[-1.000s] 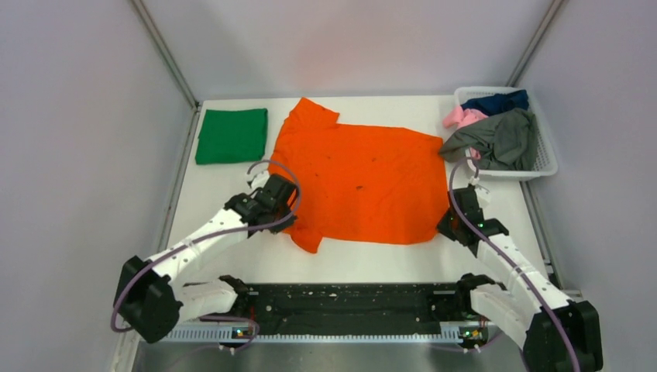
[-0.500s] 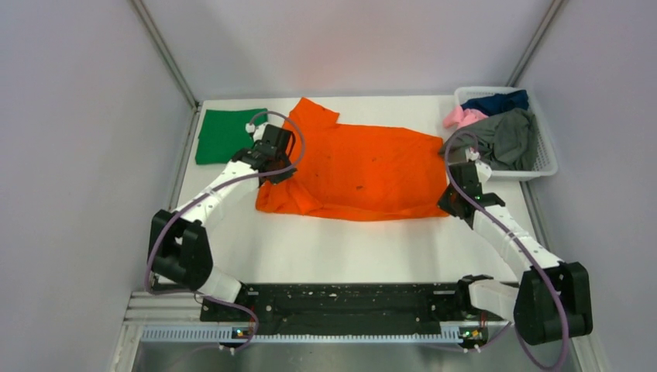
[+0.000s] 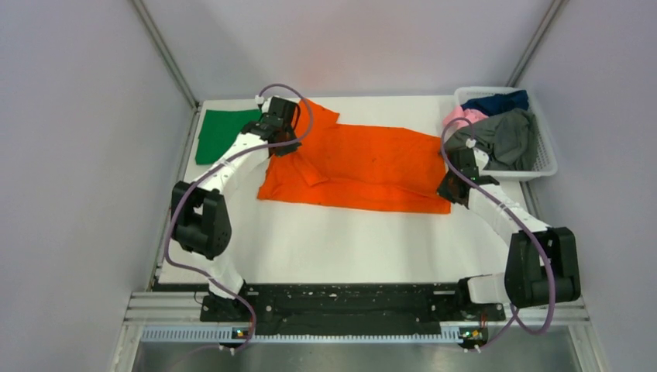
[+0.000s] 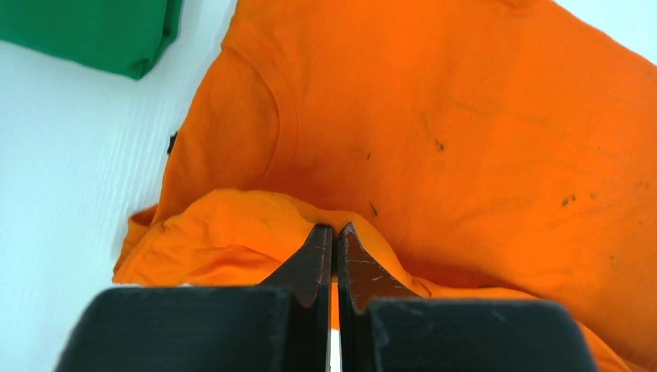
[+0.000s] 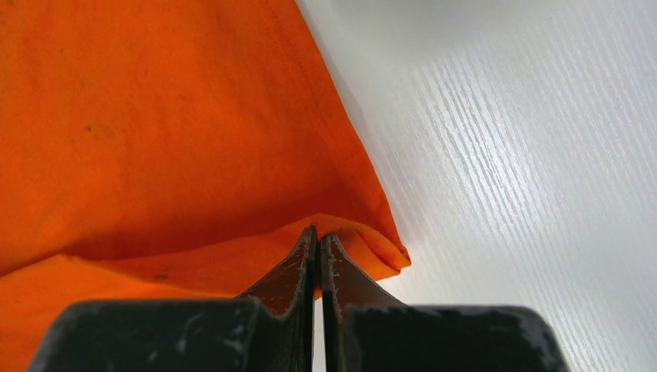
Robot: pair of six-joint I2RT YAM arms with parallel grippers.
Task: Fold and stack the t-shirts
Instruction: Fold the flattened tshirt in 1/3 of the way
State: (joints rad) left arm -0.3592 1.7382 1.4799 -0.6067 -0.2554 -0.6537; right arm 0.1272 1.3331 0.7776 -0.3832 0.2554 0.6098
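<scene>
The orange t-shirt with tiny dark specks lies across the table's middle, its near half folded over toward the back. My left gripper is shut on its left folded edge, seen in the left wrist view pinching orange cloth. My right gripper is shut on the shirt's right corner, seen in the right wrist view pinching orange cloth. A folded green t-shirt lies at the back left; it also shows in the left wrist view.
A white lattice basket at the back right holds grey, pink and navy shirts. Bare white table lies in front of the orange shirt. Grey walls close in left, right and back.
Both grippers have carried the orange shirt's near edge away from the arm bases toward the back, folding it over itself. Both arms are stretched farther out.
</scene>
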